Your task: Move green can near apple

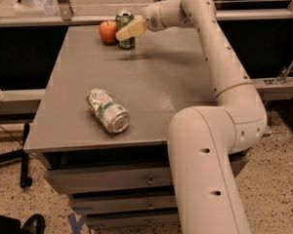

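Observation:
The green can (125, 23) stands upright at the far edge of the grey table (151, 91), just right of the apple (108, 31) and almost touching it. The apple is round and red-orange, and shorter than the can. My gripper (130, 30) is at the can, reaching in from the right, and its cream tip covers the can's middle. My white arm (219, 57) arches over the table's right side.
A silver-white can with a green band (108, 110) lies on its side near the table's front left. Drawers (112, 179) sit under the tabletop. A rail (78, 18) runs behind the table's far edge.

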{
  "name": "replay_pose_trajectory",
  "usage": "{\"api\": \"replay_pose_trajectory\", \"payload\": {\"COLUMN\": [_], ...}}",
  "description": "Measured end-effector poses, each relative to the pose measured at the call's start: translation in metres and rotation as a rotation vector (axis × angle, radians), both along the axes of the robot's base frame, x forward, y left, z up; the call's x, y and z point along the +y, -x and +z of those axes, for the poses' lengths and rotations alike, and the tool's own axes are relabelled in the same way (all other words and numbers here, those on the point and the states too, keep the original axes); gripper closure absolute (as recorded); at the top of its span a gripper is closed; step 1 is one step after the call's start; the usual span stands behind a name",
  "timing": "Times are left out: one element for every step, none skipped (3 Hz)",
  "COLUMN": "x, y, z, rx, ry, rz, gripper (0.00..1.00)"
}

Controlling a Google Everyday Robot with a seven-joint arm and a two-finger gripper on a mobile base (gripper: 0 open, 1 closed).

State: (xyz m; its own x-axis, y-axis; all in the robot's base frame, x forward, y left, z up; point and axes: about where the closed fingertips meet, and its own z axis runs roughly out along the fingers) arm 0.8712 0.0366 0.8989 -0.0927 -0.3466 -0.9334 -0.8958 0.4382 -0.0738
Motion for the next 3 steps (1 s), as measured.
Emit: {"api": "replay_pose_trajectory", "payload": {"x": [-0.032, -0.079, -0.129], "y": [0.007, 0.029, 0.058], "z": [0.004, 0.008, 0.017], "rx": [0.006, 0.023, 0.051], "ry": [0.017, 0.058, 0.068], "rz": [-0.019, -0.029, -0.051], "gripper": [0.00, 0.00, 0.00]}}
